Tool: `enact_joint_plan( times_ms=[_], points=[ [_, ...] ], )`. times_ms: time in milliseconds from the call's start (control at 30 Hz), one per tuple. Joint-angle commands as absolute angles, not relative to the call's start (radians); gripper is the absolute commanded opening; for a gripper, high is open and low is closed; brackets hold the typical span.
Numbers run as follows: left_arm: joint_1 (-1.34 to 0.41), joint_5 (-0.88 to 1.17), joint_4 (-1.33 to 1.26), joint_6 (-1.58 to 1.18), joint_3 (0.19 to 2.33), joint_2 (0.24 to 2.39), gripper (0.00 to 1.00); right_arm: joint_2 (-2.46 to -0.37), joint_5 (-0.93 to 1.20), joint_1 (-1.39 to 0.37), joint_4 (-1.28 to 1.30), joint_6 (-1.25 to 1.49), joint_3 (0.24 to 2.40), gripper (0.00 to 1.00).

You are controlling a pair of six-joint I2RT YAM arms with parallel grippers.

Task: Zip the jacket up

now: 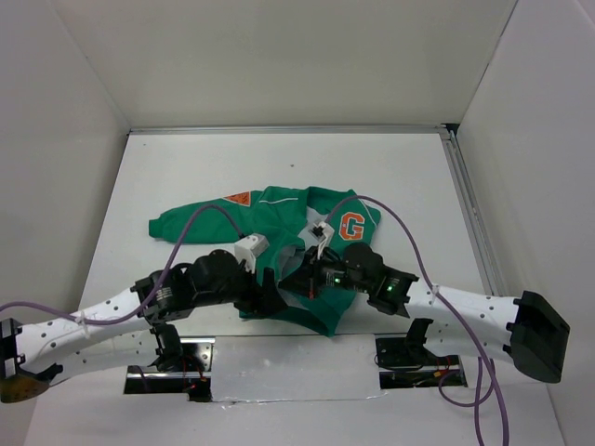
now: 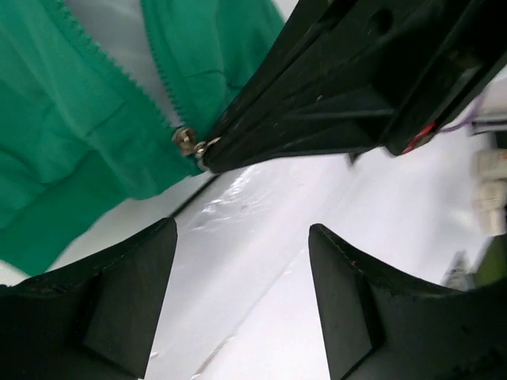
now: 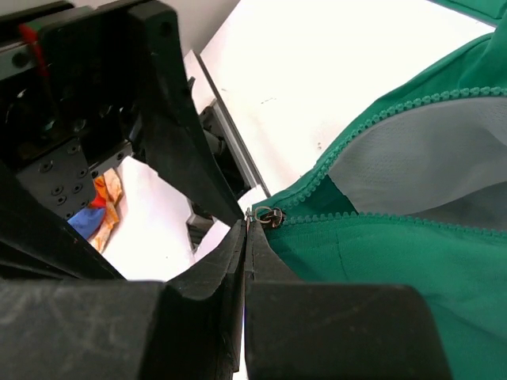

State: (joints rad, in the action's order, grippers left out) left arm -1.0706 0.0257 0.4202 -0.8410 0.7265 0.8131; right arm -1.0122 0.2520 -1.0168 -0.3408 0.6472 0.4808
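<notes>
Top external view gives me the jacket [image 1: 279,209] lying front up on the white table [image 1: 186,167]. On the right wrist view, my right gripper [image 3: 247,226] has its fingers pressed together on the pull of the zipper slider [image 3: 269,215], which sits at the jacket's bottom hem. Beyond the slider the two rows of teeth [image 3: 372,119] part, with pale lining [image 3: 428,158] between them. Just beside that slider, my left gripper [image 2: 242,231] hangs with fingers spread, only table showing between them.
</notes>
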Motion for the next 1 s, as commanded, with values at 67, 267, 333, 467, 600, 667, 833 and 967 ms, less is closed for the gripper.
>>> enact_joint_plan(
  times_ms=[67, 267, 333, 467, 600, 667, 833, 967],
  points=[
    [-1.086, -0.157, 0.604, -0.768, 0.81, 0.85, 0.78, -1.025, 0.268, -1.025, -0.235, 0.606, 0.59, 0.0],
    [-1.098, -0.302, 0.697, -0.711, 0.848, 0.953, 0.76, -1.028, 0.346, -0.968, -0.16, 0.6, 0.626, 0.0],
    [-1.101, -0.317, 0.585, -0.642, 0.821, 0.956, 0.77, -1.032, 0.386, -0.95, -0.141, 0.594, 0.643, 0.0],
    [-1.106, -0.315, 0.425, -0.481, 0.775, 0.937, 0.78, -1.048, 0.399, -0.939, -0.086, 0.574, 0.678, 0.0],
    [-1.108, -0.264, 0.287, -0.393, 0.724, 0.897, 0.78, -1.071, 0.419, -0.916, -0.046, 0.584, 0.721, 0.0],
    [-1.109, -0.288, 0.287, -0.39, 0.722, 0.894, 0.78, -1.075, 0.443, -0.899, -0.041, 0.588, 0.739, 0.0],
    [-1.109, -0.345, 0.253, -0.342, 0.738, 0.905, 0.75, -1.086, 0.459, -0.891, -0.006, 0.578, 0.79, 0.0],
    [-1.114, -0.304, 0.192, -0.259, 0.745, 0.933, 0.59, -1.104, 0.508, -0.867, 0.025, 0.587, 0.816, 0.0]
  ],
)
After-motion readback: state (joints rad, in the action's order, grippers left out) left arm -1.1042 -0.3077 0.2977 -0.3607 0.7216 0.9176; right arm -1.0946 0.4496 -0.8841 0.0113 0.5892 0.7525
